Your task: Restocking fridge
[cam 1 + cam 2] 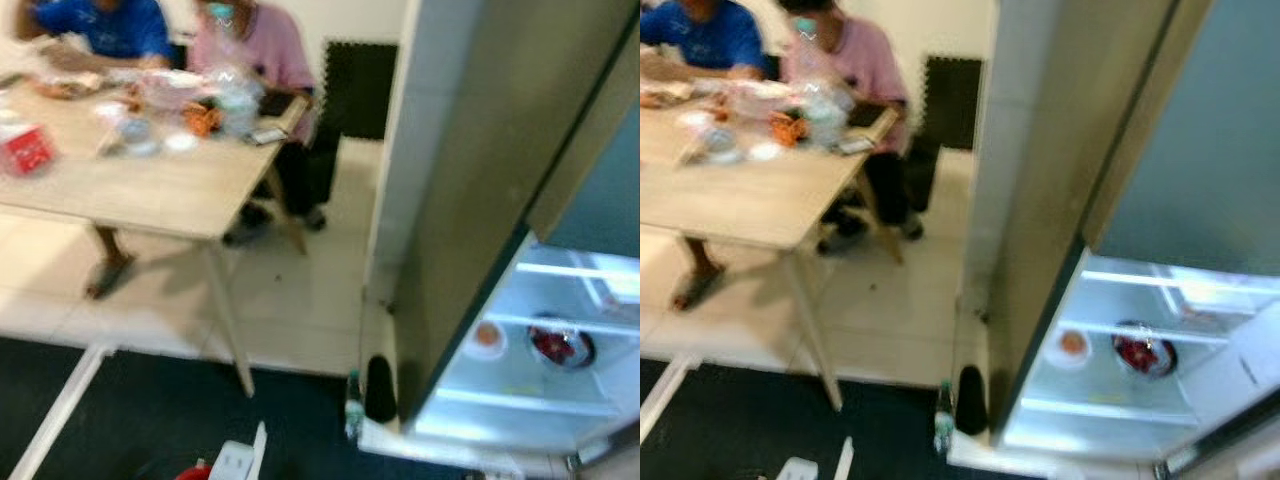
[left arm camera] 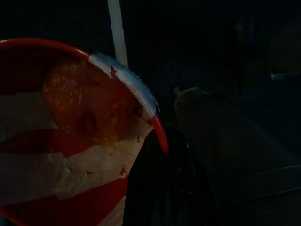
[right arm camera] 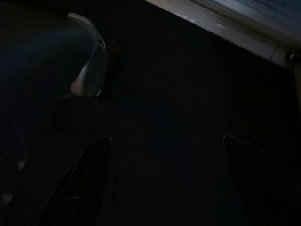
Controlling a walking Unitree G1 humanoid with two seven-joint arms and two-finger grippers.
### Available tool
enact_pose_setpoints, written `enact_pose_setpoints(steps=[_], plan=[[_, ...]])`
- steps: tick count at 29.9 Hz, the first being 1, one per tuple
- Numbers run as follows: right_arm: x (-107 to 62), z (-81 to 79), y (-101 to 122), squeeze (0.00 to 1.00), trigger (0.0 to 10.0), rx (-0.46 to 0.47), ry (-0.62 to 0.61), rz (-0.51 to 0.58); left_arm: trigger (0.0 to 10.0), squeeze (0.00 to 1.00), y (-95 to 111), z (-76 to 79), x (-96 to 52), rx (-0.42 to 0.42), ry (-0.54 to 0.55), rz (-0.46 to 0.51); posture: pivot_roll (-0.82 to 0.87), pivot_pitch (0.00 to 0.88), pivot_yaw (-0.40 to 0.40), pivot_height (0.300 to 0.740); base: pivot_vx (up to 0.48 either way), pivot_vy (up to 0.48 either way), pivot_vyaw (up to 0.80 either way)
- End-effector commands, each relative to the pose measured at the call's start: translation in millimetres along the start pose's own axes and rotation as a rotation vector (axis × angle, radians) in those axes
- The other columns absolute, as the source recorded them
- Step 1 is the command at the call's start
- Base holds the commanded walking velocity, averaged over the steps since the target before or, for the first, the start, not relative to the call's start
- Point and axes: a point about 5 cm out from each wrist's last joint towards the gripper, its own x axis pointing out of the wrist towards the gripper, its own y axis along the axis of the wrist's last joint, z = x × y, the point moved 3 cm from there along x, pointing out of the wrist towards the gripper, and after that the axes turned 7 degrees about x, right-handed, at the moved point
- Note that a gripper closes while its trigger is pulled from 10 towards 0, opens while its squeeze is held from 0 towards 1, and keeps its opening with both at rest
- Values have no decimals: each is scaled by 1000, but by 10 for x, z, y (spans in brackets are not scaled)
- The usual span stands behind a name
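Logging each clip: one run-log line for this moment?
left gripper: holding red bowl | right gripper: open, idle | fridge: open, lit | people at table

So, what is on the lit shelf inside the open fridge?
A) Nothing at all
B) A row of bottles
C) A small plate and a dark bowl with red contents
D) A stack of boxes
C: on the lit shelf sit a small plate and a dark bowl with red contents, side by side.
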Motion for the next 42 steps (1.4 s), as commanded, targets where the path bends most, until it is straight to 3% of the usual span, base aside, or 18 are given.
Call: enact_pose_setpoints(steps=[1, 15, 30, 42], plan=[[-2, 14, 143, 0, 10000, 3, -8, 48, 10000, 0, -66, 16, -4, 2, -2, -16, -58, 0, 15, 740, 0, 0, 0], [-1, 13, 146, 0, 10000, 1, -9, 49, 10000, 0, -47, 50, 2, 12, -19, -10, -57, 0, 12, 740, 0, 0, 0], [2, -8, 139, 0, 10000, 20, -4, 50, 10000, 0, -89, 91, 1, 17, -42, -21, -58, 0, 16, 740, 0, -397, 0], [5, -28, 135, 0, 10000, 18, 5, 48, 10000, 0, -117, 104, 0, 16, -45, -27, -58, 0, 16, 740, 0, -419, -581]])
